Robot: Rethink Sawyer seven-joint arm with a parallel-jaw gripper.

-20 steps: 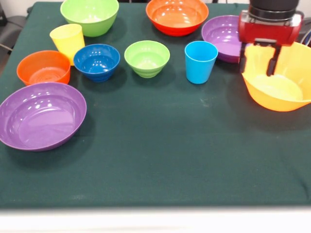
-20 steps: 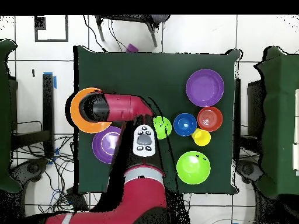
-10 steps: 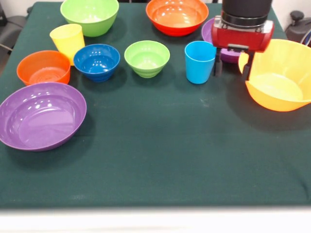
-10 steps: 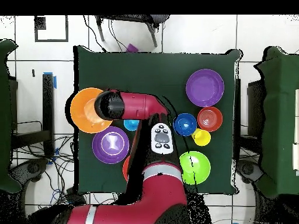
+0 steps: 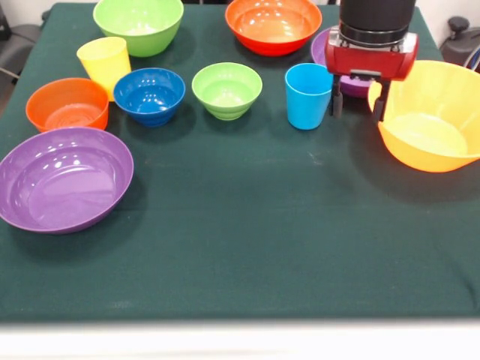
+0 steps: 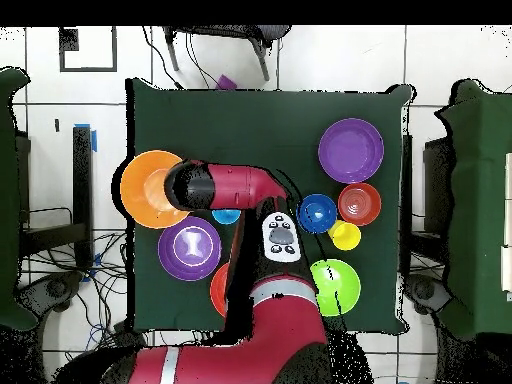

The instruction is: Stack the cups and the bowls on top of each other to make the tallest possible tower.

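Observation:
My gripper (image 5: 358,103) hangs open and empty just above the cloth, between the light blue cup (image 5: 309,95) on its right and the big orange bowl (image 5: 431,120) on its left. That bowl stands upright, tipped a little. The arm partly hides a purple bowl (image 5: 328,46) behind the gripper. Along the back are a large green bowl (image 5: 139,24) and a red-orange bowl (image 5: 274,25). The yellow cup (image 5: 105,64), dark blue bowl (image 5: 149,94) and small green bowl (image 5: 226,89) stand in a row. Nothing is stacked.
A small red-orange bowl (image 5: 67,105) and a large purple bowl (image 5: 64,177) sit at the left of the front view. In the overhead view the arm (image 6: 225,185) crosses the table beside the orange bowl (image 6: 143,188) and covers the small green bowl.
The gripper has moved left in the front view, from over the orange bowl's near rim to the gap beside the light blue cup. It has hardly moved in the last half second.

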